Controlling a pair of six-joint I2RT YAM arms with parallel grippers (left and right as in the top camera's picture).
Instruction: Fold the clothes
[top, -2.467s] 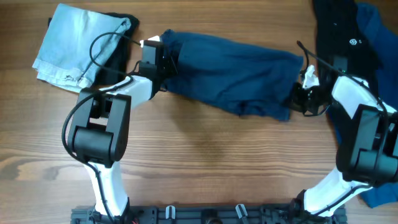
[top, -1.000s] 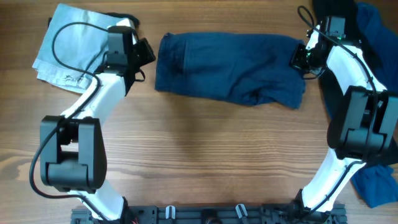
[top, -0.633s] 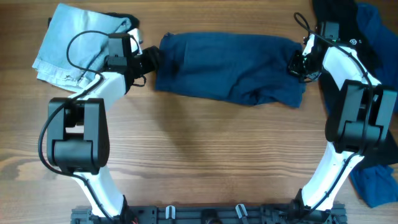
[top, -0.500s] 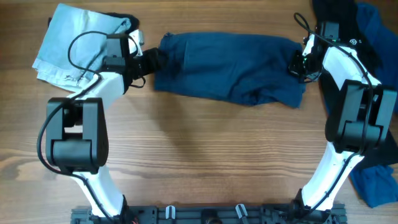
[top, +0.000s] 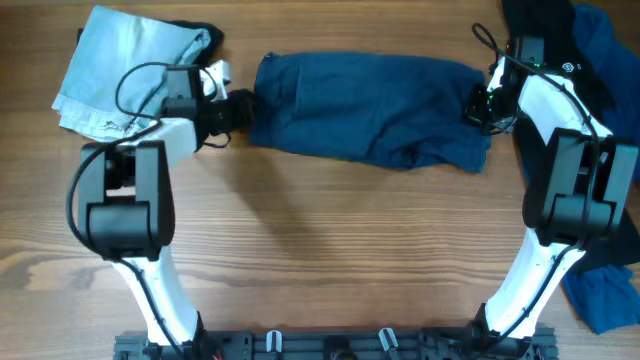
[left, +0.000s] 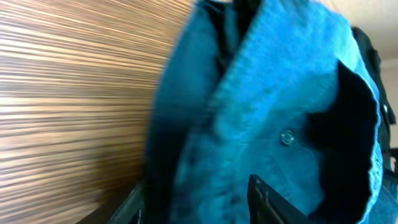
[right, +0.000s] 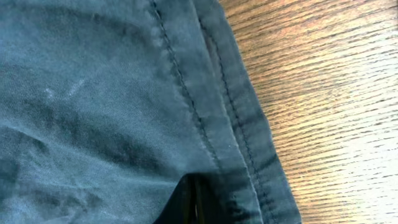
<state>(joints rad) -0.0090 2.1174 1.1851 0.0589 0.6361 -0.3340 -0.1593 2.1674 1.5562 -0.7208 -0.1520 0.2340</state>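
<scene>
While the navy shorts (top: 370, 110) are lying stretched across the upper middle, you are bracketing them: left gripper (top: 240, 108) spread apart at the waistband end, right gripper (top: 478, 103) pinching the opposite hem, probably for tension.

table (top: 330, 255): brown wood grain | black rail (top: 300, 346): along near edge

The wooden table (top: 330, 250) carried the dark navy shorts (top: 370, 110) spread flat across its far middle, a light-blue denim garment (top: 115, 70) near the far left corner, and along the right edge a black garment (top: 545, 40) with a small white logo, touching a brighter blue cloth (top: 605, 40).
</scene>
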